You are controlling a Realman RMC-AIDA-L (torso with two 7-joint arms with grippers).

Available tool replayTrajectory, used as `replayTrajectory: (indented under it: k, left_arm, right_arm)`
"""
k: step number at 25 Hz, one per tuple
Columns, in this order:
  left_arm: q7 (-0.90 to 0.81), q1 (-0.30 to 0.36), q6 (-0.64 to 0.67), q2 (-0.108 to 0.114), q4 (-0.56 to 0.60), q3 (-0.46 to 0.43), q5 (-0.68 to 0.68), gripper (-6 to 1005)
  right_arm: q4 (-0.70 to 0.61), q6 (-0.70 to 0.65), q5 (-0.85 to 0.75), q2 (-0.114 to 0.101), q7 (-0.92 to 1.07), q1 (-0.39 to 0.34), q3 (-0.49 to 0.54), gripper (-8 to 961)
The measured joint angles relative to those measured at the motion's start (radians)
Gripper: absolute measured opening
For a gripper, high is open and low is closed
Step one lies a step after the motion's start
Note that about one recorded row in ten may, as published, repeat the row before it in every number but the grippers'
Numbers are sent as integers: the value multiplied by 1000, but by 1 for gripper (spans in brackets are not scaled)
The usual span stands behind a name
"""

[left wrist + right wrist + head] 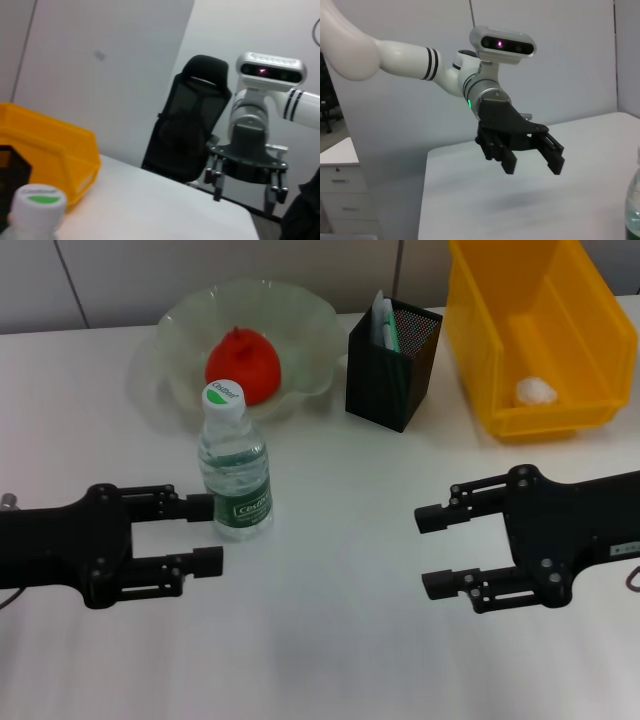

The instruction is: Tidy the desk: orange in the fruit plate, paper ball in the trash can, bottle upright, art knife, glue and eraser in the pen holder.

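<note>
Clear plastic bottle (235, 462) with green label upright, task looks done. Left gripper (208, 534) just beside bottle, spread wide, empty; right gripper (430, 548) well apart from bottle, likewise.

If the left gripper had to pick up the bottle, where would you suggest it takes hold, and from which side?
Probably around the labelled body of the bottle, coming in level from the robot's left. It stands upright, and the left gripper is open beside it at that height; the body looks wider and steadier than the cap.

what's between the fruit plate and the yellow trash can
The black mesh pen holder stands between the fruit plate and the trash can, apart from both, as the head view shows.
</note>
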Motion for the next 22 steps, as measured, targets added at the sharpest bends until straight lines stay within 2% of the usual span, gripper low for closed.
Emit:
replayTrajectory:
  k: [2, 6, 7, 22]
  left_arm:
    - [2, 4, 14, 9, 2, -2, 0, 655]
    - [2, 4, 14, 9, 2, -2, 0, 655]
    - [3, 6, 23, 17, 11, -4, 0, 655]
    - [6, 12, 21, 18, 12, -4, 0, 655]
  right_arm:
    - [0, 11, 4, 0, 0, 2, -17, 607]
    - [2, 27, 21, 0, 3, 3, -48, 607]
    - [3, 32, 25, 0, 4, 2, -55, 607]
    - [27, 43, 44, 0, 4, -8, -79, 607]
